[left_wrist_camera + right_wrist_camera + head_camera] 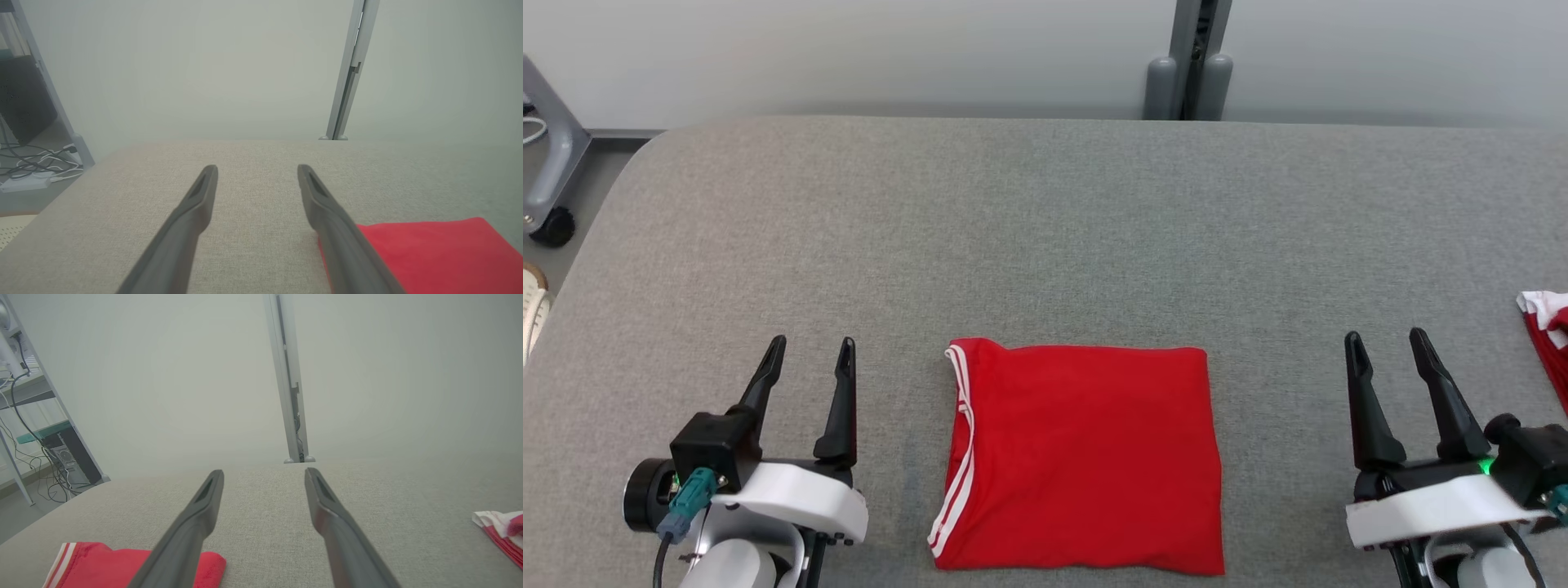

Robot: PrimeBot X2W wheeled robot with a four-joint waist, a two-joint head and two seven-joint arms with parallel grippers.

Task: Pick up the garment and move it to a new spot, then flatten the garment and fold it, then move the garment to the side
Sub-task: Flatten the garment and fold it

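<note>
The garment point(1086, 457) is red with white stripes along its left edge. It lies folded into a flat square on the grey table, near the front edge, midway between my two arms. My left gripper point(813, 347) is to its left, open and holding nothing. In the left wrist view the garment point(425, 253) shows at the lower right, just past the right finger of my left gripper point(257, 169). To the garment's right, my right gripper point(1387, 339) stands open with nothing between its fingers. The right wrist view has the garment point(102, 565) at the lower left, beside my right gripper point(264, 473).
Another red and white cloth point(1547, 327) lies at the table's right edge, also seen as a cloth point(500, 531) in the right wrist view. A grey post point(1188, 61) stands behind the table. A wheeled frame point(551, 188) and a shoe point(533, 306) are left of the table.
</note>
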